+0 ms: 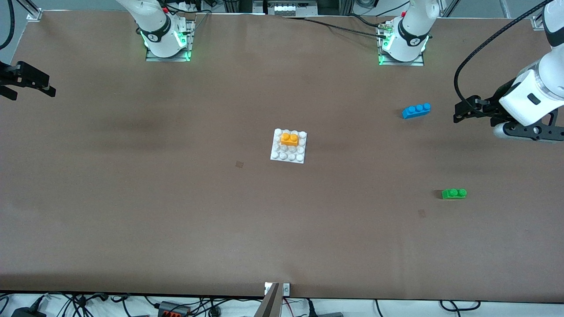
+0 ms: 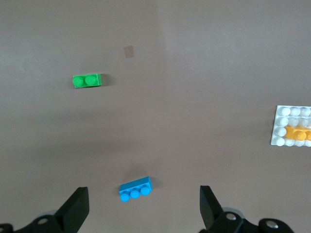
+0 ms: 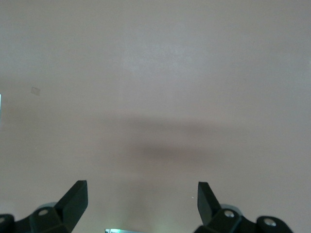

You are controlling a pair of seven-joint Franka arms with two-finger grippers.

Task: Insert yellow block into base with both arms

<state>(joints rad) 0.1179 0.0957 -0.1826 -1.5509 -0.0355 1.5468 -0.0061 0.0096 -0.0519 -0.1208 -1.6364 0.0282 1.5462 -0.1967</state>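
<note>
**Insp:** Status of the yellow block [image 1: 289, 139]?

**Op:** From my station: it sits on the base [image 1: 276, 155], on the stud rows farther from the front cam, roughly mid-table. Looks seated; can't confirm it's pressed fully home.

**Insp:** Handling?

**Op:** My read: small, light, rigid plastic, smooth sides, so slippery under a hard pinch. I'd grip across the two long side faces, below the studs. The base is light too and likely to slide or lift unless one arm pins a bare corner.

**Insp:** Grippers?

**Op:** Left gripper [image 2: 144, 204]: fingers spread, nothing held, over the table's left-arm end near the blue three-stud brick [image 1: 416, 110]. Right gripper [image 3: 142, 199]: also spread and empty, over the table edge at the right-arm end. Both arms waiting.

**Insp:** Clearance?

**Op:** Bare table all round the base. Blue brick and green two-stud brick [image 1: 454, 193] sit well apart from it, toward the left arm's end, green nearer the front cam. Table edges are well away from the base.
</note>
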